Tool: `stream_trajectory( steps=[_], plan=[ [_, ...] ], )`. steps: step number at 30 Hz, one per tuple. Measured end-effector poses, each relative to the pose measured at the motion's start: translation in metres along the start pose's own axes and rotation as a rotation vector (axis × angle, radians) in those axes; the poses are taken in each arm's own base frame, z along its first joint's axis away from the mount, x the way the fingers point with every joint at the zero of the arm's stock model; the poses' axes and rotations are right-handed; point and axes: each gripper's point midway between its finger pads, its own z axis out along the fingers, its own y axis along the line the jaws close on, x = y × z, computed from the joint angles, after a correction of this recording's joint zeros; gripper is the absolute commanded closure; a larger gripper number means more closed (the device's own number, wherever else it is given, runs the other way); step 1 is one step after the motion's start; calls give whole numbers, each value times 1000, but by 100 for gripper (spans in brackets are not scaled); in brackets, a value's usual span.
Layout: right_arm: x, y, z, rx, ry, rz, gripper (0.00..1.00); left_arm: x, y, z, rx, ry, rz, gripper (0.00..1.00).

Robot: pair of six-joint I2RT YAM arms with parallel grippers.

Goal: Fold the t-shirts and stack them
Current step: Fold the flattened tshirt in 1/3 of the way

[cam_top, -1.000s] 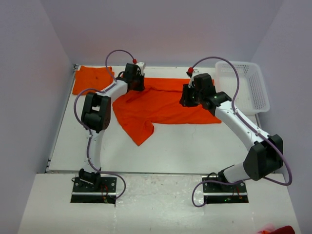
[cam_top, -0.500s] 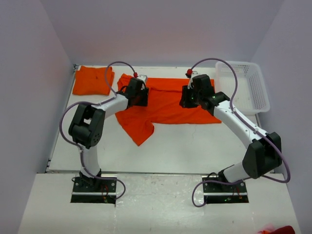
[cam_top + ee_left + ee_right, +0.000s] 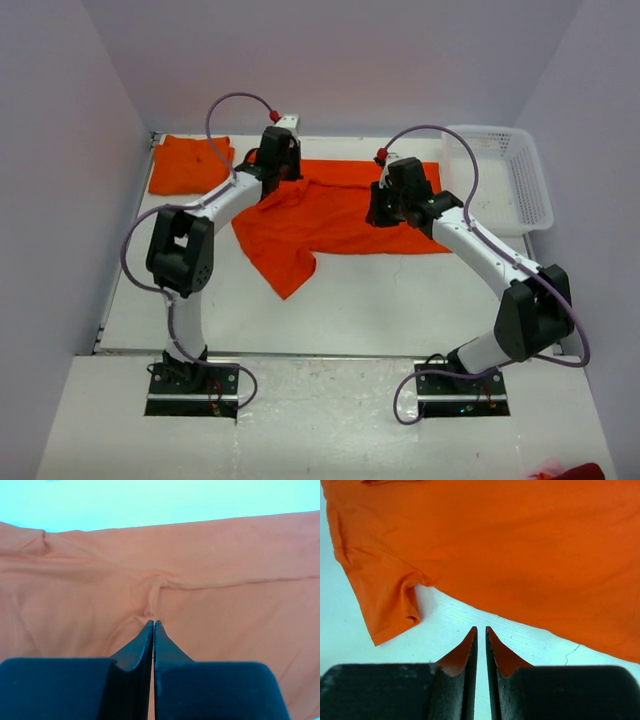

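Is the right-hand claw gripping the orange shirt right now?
No: the right gripper hangs over bare table with nothing in its narrow gap, and the t-shirt lies just beyond.

Top cam: fixed, high at near edge of table, looks down and forward; far, takes in whole scene.
Left wrist cam: just behind left gripper, very close; shirt fills view ahead of tips.
Right wrist cam: behind right gripper, close; shirt edge ahead of tips.
All three share shirt.
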Motion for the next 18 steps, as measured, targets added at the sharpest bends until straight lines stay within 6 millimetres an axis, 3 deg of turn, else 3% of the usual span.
stream_trajectory(
  steps=[2,4,6,11,18],
  plan=[
    [1,-2,0,11,-1,-3,86,3,7,20,36,34,-11,100],
    [0,-5,-2,25,-7,-6,82,12,12,37,61,78,-18,80],
    [-1,-6,-4,29,-14,-9,81,25,13,49,85,123,-20,66],
    [-6,-4,-10,26,-33,-16,81,52,3,54,138,208,-19,62],
    [-6,-4,-10,27,-36,-16,80,55,-3,52,158,222,-18,62]
  ],
)
